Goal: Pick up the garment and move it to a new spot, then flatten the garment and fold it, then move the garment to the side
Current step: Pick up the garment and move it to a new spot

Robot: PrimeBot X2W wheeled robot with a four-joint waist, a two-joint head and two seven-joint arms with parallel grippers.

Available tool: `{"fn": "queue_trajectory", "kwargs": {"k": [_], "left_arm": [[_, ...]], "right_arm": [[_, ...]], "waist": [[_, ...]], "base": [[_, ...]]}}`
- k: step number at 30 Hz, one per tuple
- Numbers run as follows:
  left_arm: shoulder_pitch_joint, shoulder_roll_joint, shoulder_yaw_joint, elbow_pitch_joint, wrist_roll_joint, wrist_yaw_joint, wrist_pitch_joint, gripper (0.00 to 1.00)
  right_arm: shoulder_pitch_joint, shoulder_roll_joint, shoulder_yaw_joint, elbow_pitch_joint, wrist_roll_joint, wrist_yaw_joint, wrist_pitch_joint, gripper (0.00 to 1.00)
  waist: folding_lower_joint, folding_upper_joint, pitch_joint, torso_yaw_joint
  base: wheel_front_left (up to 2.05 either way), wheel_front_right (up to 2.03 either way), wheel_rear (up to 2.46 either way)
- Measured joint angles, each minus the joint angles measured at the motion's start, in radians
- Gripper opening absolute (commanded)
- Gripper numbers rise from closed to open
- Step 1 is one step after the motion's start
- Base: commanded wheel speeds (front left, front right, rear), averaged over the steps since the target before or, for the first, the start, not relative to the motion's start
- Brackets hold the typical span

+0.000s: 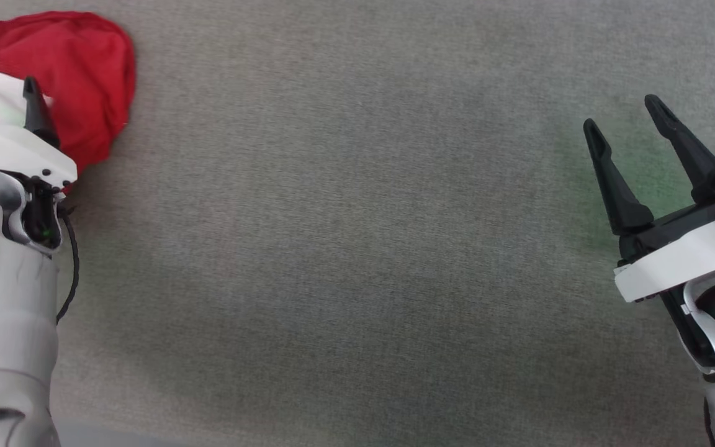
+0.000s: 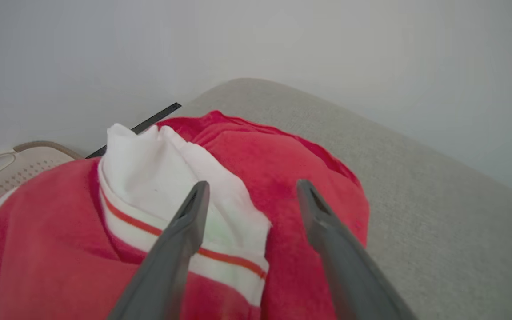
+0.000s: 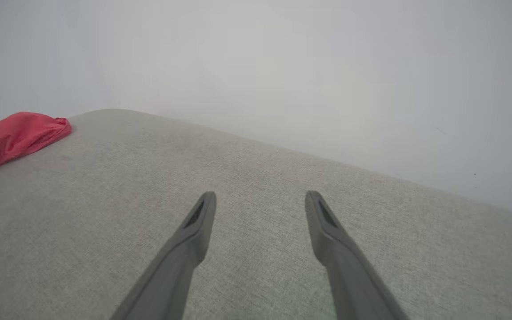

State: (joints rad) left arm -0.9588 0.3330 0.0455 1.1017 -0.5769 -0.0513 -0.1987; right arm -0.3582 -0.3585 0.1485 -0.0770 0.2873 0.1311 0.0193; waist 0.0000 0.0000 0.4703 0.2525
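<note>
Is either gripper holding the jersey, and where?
Nothing is held. The left gripper is open over the jersey; the right gripper is open, far from it.

Count on inspection: one crumpled red jersey garment (image 1: 78, 68) with a white, red-striped sleeve. Two robot grippers, the left gripper (image 2: 252, 184) and the right gripper (image 1: 621, 113), each with two long dark fingers (image 3: 327, 231), four fingers in all. One beige perforated plastic basket (image 2: 20, 164), seen in part. One thin black strip (image 2: 149, 121). One grey woven fabric surface (image 1: 345, 248).
</note>
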Motion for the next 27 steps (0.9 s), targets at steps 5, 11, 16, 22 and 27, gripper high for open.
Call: {"fn": "queue_trajectory", "kwargs": {"k": [5,11,16,22,27], "left_arm": [[-0.059,0.006,-0.011,0.127,0.0,0.053,0.076,1.0],[-0.073,0.016,-0.047,0.172,0.021,0.112,0.244,1.0],[-0.079,0.03,-0.076,0.175,0.033,0.121,0.358,1.0],[-0.084,0.044,-0.098,0.172,0.04,0.124,0.422,0.0],[-0.088,0.048,-0.099,0.178,0.04,0.104,0.372,0.0]], "right_arm": [[-0.003,-0.012,0.007,-0.018,0.001,0.0,0.019,1.0],[-0.008,-0.019,0.016,-0.043,0.003,0.0,0.044,1.0],[-0.008,-0.022,0.023,-0.055,0.01,0.0,0.06,1.0],[-0.007,-0.024,0.017,-0.071,0.011,0.0,0.075,1.0],[-0.001,-0.021,-0.005,-0.074,0.009,0.0,0.077,1.0]], "waist": [[0.0,0.0,0.012,-0.017],[0.0,0.0,0.018,-0.033],[0.0,0.0,0.015,-0.043],[0.0,0.0,0.016,-0.053],[0.0,0.0,0.005,-0.051]], "base": [[0.0,0.0,0.0],[0.0,0.0,0.0],[0.0,0.0,0.0],[0.0,0.0,0.0],[0.0,0.0,0.0]]}}
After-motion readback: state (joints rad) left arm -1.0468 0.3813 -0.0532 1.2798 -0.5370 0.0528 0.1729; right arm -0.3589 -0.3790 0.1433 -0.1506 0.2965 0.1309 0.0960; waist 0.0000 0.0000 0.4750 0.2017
